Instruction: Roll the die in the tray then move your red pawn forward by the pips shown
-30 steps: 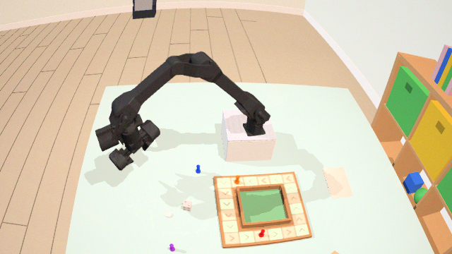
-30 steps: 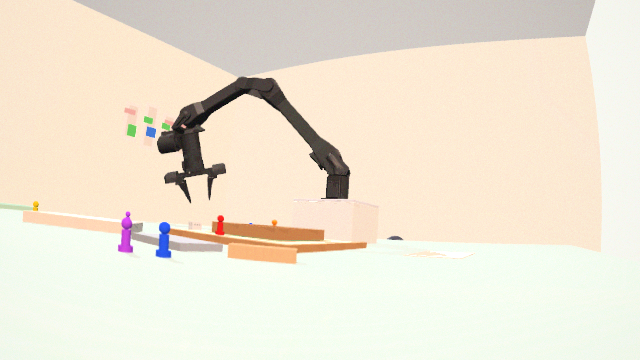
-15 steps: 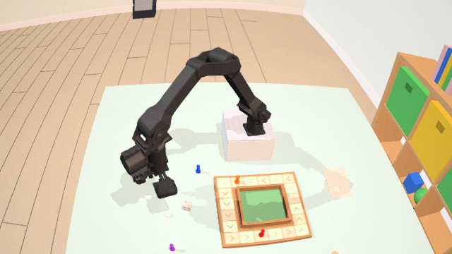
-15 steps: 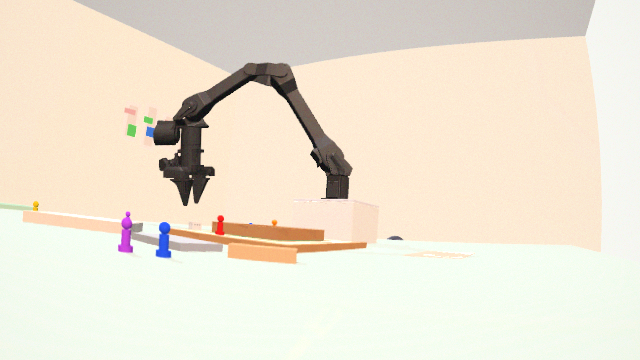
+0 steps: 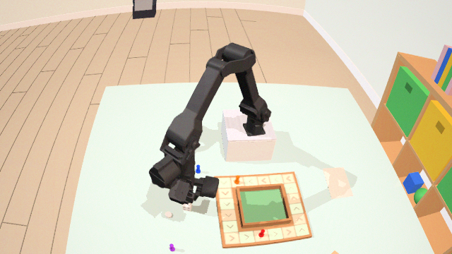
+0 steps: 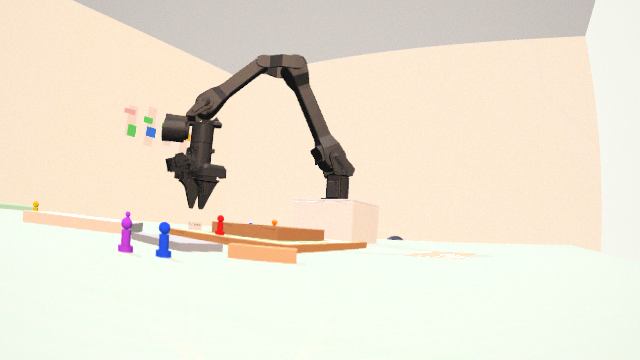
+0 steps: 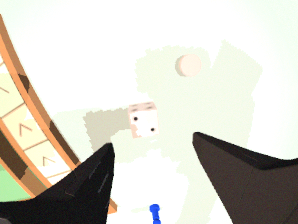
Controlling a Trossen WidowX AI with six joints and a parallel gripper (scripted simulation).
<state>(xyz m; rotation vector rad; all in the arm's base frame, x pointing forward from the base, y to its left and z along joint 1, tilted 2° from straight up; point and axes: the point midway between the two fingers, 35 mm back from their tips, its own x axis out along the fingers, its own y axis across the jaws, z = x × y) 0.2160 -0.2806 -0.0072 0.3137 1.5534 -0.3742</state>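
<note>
The white die [image 5: 187, 207] [image 6: 194, 225] [image 7: 143, 120] lies on the table just left of the game board [image 5: 226, 202] [image 6: 325, 246]. My gripper [image 6: 197, 205] [image 7: 153, 143] is open and hangs a little above the die, fingers pointing down, with nothing between them. In the top view the wrist hides the fingertips. The red pawn [image 5: 261, 233] [image 6: 219, 225] stands on the board's near row. The green tray [image 5: 264, 188] [image 6: 280, 232] with a brown rim sits in the board's middle.
An orange pawn [image 5: 237, 179] [image 6: 274, 222] stands on the board's far row. A blue pawn [image 5: 198, 169] [image 7: 154, 215] and a purple pawn [image 5: 171, 247] [image 6: 126, 234] stand off the board. A small round disc [image 5: 168, 214] [image 7: 188, 64] lies left of the die. The arm's white pedestal [image 5: 247, 148] stands behind the board.
</note>
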